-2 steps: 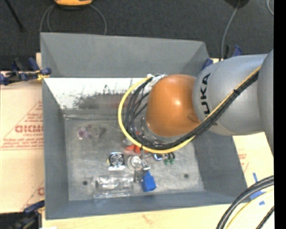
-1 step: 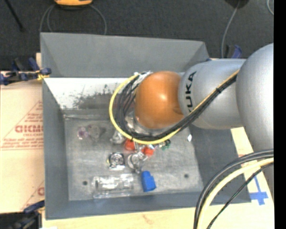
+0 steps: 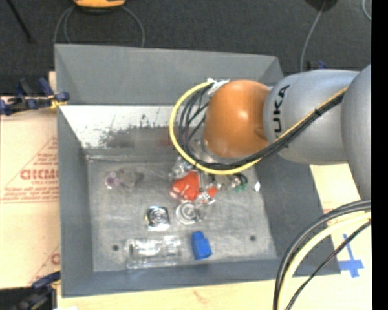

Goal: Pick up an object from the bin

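My gripper (image 3: 193, 172) is low in the middle of the bin, mostly hidden under the arm's wrist. A red, lumpy thing (image 3: 185, 186) lies right at it, touching or just under it. Just in front of the red thing sits a small shiny metal ring-shaped piece (image 3: 189, 213). A second shiny metal piece (image 3: 156, 217) lies a little to its left. A blue cap-like block (image 3: 200, 245) rests near the bin's front wall.
A clear plastic piece (image 3: 154, 248) lies along the front wall on the left. A small clear-and-purple thing (image 3: 119, 179) sits at the left of the floor. A tiny green-and-white bit (image 3: 242, 185) lies right of the gripper. The arm covers the bin's back right.
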Controlling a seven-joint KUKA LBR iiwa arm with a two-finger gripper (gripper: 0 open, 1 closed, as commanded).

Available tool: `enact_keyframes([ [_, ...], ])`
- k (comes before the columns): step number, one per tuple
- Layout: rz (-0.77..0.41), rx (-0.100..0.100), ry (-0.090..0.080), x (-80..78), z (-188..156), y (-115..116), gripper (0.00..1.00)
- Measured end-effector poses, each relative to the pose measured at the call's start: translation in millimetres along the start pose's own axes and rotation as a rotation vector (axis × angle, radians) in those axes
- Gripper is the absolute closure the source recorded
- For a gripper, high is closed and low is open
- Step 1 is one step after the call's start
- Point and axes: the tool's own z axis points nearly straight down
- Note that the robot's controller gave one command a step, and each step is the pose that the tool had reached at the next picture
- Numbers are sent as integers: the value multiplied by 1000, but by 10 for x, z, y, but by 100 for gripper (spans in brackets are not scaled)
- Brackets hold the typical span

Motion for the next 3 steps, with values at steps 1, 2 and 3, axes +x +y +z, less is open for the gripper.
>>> enact_keyframes([
  [1, -209, 5, -7, 82, 210, 54, 0],
  [2, -324, 1, 2, -165, 193, -6, 0],
  [3, -404, 5, -13, 91, 204, -71, 0],
])
